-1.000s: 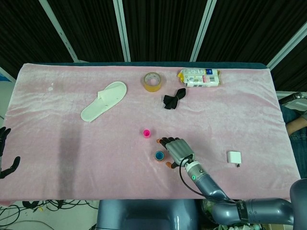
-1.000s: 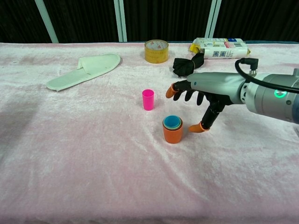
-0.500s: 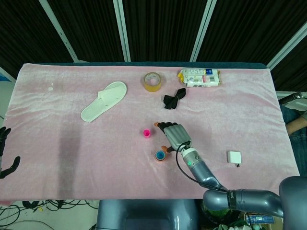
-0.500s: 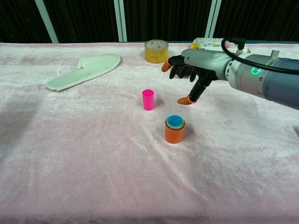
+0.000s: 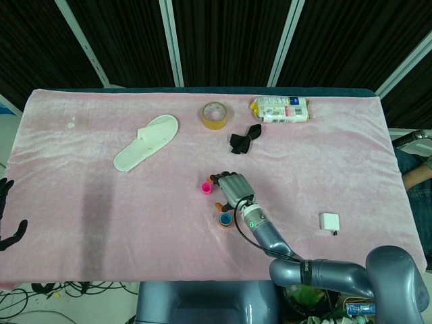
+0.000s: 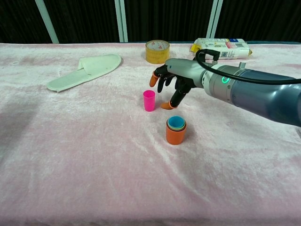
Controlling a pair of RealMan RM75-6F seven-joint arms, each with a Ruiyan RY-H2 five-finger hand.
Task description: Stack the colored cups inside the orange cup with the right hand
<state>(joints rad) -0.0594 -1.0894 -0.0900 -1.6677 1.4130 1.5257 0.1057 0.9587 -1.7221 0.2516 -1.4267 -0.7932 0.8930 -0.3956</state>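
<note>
An orange cup (image 6: 175,134) stands upright mid-table with smaller cups nested in it, a blue one (image 6: 175,123) innermost; in the head view the stack (image 5: 224,219) shows from above. A pink cup (image 6: 149,100) (image 5: 206,187) stands alone, up and left of the stack. My right hand (image 6: 168,83) (image 5: 229,187) hovers just right of the pink cup, fingers spread and holding nothing, thumb pointing down between the two cups. Dark fingers of my left hand (image 5: 8,216) show at the far left edge, off the table.
A white slipper (image 5: 146,142), a roll of tape (image 5: 214,114), a black cloth item (image 5: 244,140) and a white packet (image 5: 282,109) lie toward the back. A small white block (image 5: 329,222) sits at the right. The table is covered by pink cloth (image 5: 101,223).
My right hand has left the orange stack and swung back and left, from beside the stack to just right of the pink cup. The cups have stayed put.
</note>
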